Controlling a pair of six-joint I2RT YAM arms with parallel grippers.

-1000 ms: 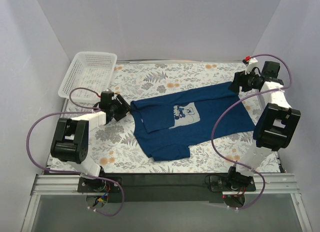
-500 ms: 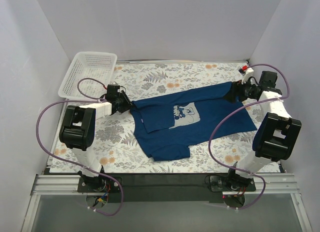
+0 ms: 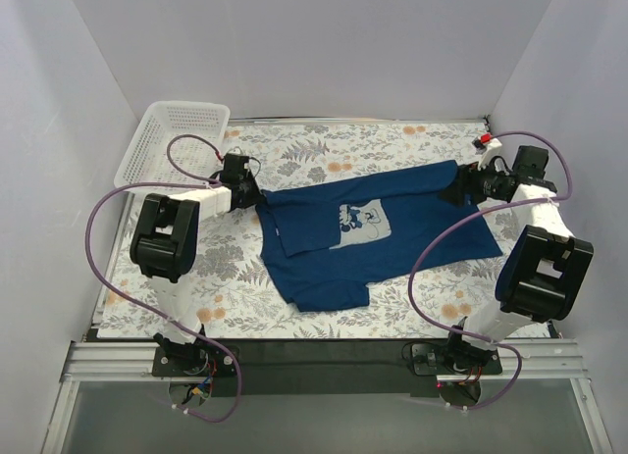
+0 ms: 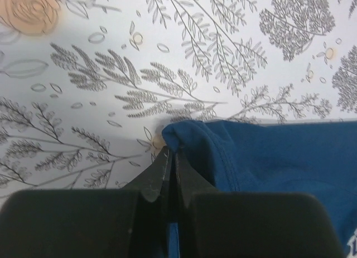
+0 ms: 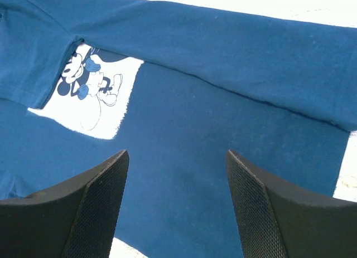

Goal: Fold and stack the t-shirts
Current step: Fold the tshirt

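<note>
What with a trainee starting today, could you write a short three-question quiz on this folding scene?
1. True or false: the left hand is shut on an edge of the t-shirt.
2. Where does the white basket stand? A) at the far left corner of the table; B) at the near right corner; C) on the t-shirt.
3. Is the right hand open or shut?
Key: 1 true; 2 A; 3 open, over the t-shirt.
</note>
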